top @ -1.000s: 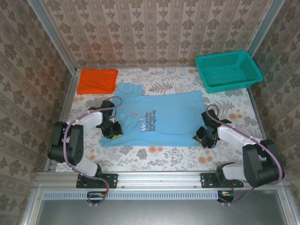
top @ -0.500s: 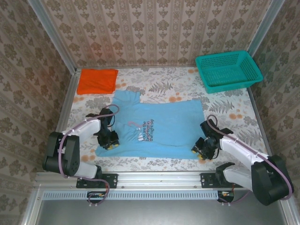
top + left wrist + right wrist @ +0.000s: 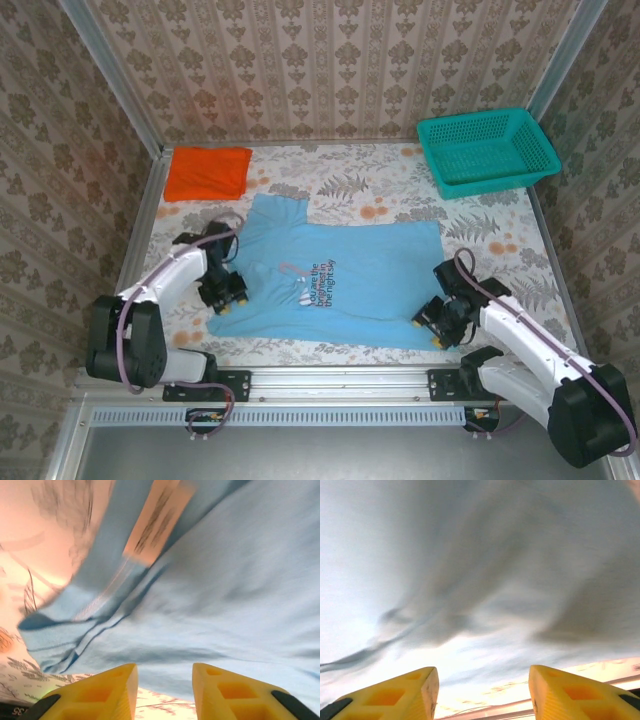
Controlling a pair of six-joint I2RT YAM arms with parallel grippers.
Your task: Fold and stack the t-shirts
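The light blue t-shirt (image 3: 340, 270) lies spread flat across the middle of the table, print up, with its near hem close to the front edge. The orange t-shirt (image 3: 207, 172) lies folded at the back left. My left gripper (image 3: 230, 298) is low at the blue shirt's near left corner. In the left wrist view its jaws (image 3: 165, 672) stand apart with only tablecloth between them and the blue t-shirt's (image 3: 215, 590) hem just ahead. My right gripper (image 3: 428, 330) is at the near right corner. Its jaws (image 3: 483, 677) are wide apart and empty, facing the blue t-shirt (image 3: 470, 570).
A teal mesh basket (image 3: 485, 150) stands at the back right. The floral tablecloth (image 3: 330, 185) shows bare behind the blue shirt and along a narrow strip in front of it. Patterned walls close in the back and both sides.
Both grippers pulled the blue shirt towards the near edge, then opened and let go of its hem. The orange shirt and basket have not moved.
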